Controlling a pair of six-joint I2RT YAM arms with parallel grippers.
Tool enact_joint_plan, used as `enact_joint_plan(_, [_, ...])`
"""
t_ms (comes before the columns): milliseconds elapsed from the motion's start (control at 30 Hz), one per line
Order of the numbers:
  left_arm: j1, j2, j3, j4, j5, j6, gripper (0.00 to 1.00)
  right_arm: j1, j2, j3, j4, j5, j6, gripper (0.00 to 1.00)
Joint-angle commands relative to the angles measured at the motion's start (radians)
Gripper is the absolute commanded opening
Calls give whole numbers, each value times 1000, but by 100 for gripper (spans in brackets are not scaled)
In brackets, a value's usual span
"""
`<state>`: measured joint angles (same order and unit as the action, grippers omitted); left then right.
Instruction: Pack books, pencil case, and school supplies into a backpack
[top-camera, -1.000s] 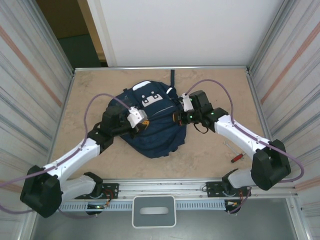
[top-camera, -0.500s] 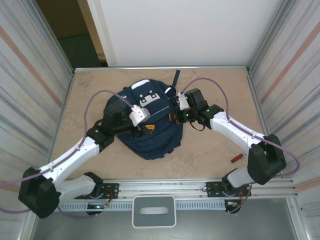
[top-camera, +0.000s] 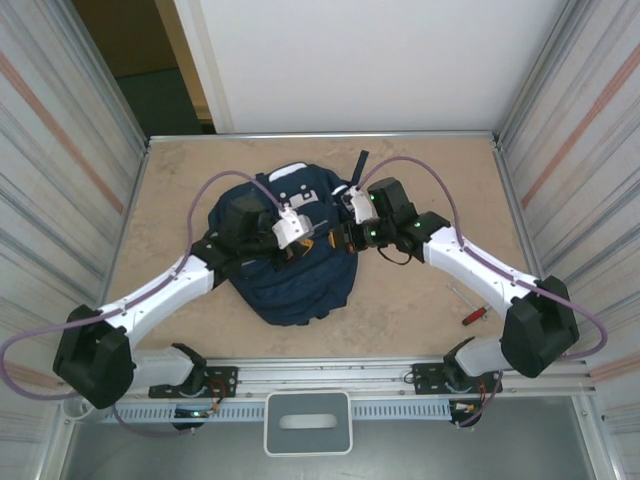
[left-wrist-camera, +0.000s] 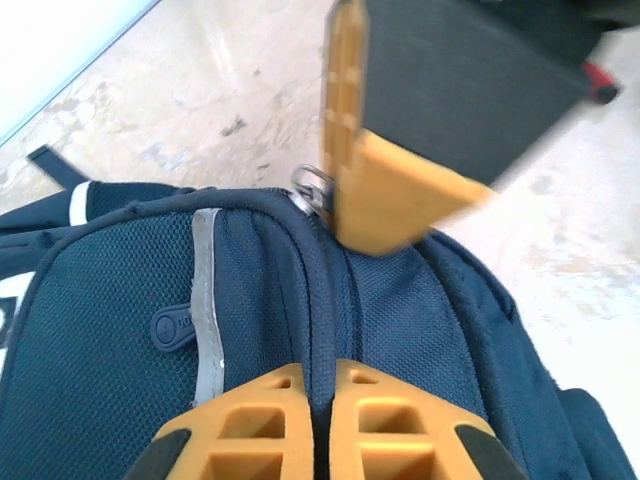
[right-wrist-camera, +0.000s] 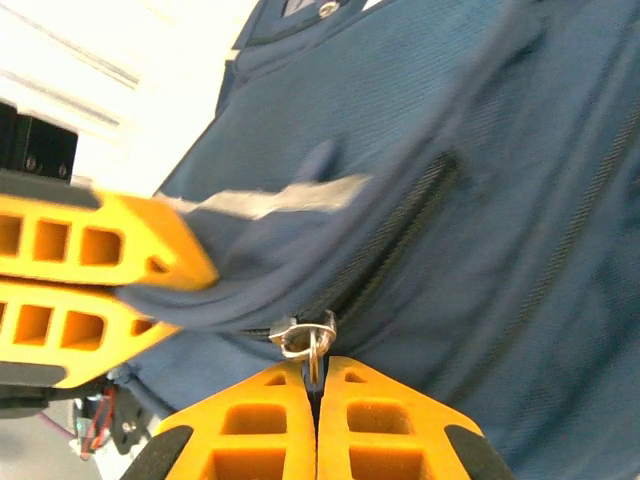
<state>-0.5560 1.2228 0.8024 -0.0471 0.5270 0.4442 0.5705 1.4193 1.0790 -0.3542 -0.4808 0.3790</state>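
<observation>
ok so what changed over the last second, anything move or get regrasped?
The left gripper reached farther out and rightward over the backpack, nearer the right gripper; it is now shut on a fabric ridge. The backpack's near end slid left; its top strap swung right. Unchanged: right gripper shut on the zipper pull, red-handled screwdriver in place.

We record both arms stretched forward and bent inward, wrists angled toward each other. Left gripper (top-camera: 312, 238) has its fingers pressed together; right gripper (top-camera: 347, 236) is likewise closed, just beside it.
</observation>
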Motion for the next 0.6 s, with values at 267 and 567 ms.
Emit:
enact_joint_plan(267, [130, -113, -53, 89, 493, -36, 0, -164, 317, 291, -164, 28, -15, 1])
enact_joint_plan(567, [130, -50, -26, 78, 504, -16, 0, -189, 141, 147, -116, -28, -104, 27])
